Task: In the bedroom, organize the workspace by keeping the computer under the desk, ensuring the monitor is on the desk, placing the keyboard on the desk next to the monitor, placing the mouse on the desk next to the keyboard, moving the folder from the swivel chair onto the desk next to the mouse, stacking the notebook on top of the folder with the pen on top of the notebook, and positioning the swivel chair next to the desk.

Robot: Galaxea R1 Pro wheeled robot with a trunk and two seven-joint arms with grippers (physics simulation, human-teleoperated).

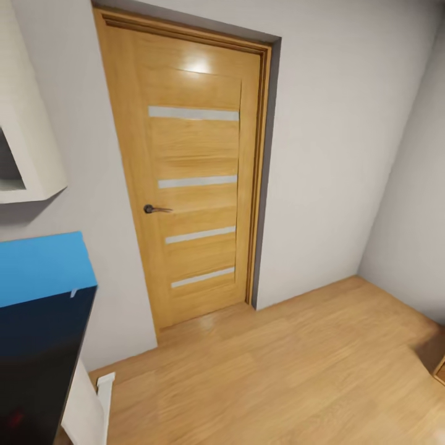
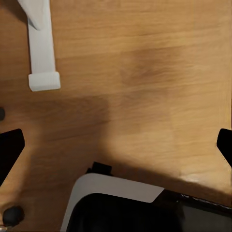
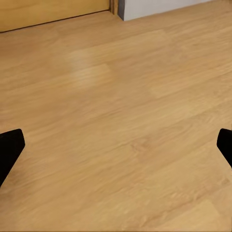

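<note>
The left gripper [image 2: 116,145] has its two black fingertips [image 2: 9,150] far apart at the opposite edges of the left wrist view, with nothing between them but light wooden plank floor [image 2: 145,72]. Past them lie a flat white foot bar [image 2: 42,53], its squared end resting on the boards, and a rounded white and black shell [image 2: 121,203], which may be part of the robot's own base; the view is too close to be sure.

The right gripper [image 3: 116,145] likewise holds its black fingertips [image 3: 9,150] wide apart over bare wooden floor, holding nothing. At the top of that frame run the bottom edge of the honey-coloured wooden door [image 3: 53,12] and a strip of pale wall [image 3: 164,6].

In the head view, the matt black desk top [image 1: 37,364] juts in at the lower left, with a bright blue rectangular panel standing upright along its far edge and the desk's white leg [image 1: 86,408] below. A tiny whitish mark sits at the panel's lower edge, too small to identify. In the upper left hangs a white wall shelf [image 1: 31,136]. The door, with four frosted strips and a dark lever handle [image 1: 154,209], stands closed in the centre.
</note>
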